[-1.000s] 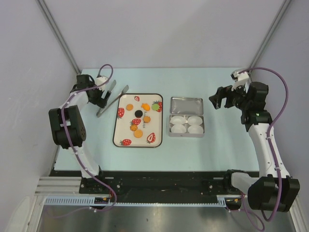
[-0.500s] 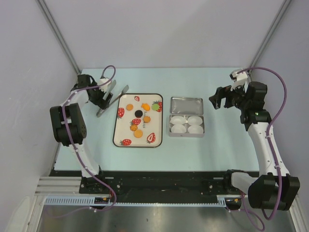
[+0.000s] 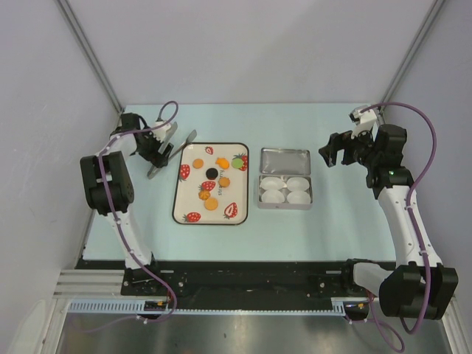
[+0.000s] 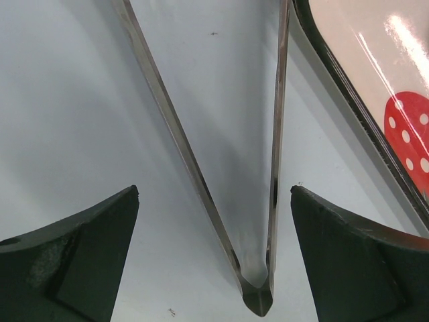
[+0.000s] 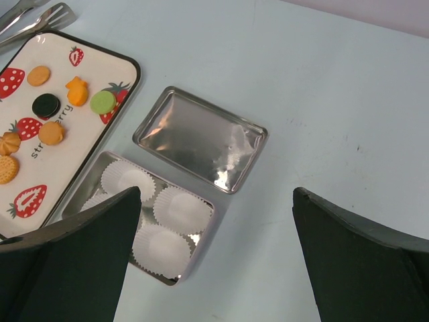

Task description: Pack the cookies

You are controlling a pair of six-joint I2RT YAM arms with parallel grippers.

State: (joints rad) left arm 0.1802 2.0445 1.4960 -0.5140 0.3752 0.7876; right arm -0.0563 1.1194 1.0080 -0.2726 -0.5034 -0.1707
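Wide open and empty, the left tool (image 4: 214,198) straddles the tongs (image 4: 194,168) just left of the tray (image 3: 188,194), likely to grasp them for lifting the cookies (image 5: 47,105) off it, while the right tool (image 5: 216,193), equally open and empty, hovers right of the tin (image 3: 259,193).

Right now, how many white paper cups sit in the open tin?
4 paper cups, two by two in the tin: far left, far right, near left, near right. None look hidden from above.

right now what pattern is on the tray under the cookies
White with red strawberries, black rim; the tray shows best in the right wrist view.
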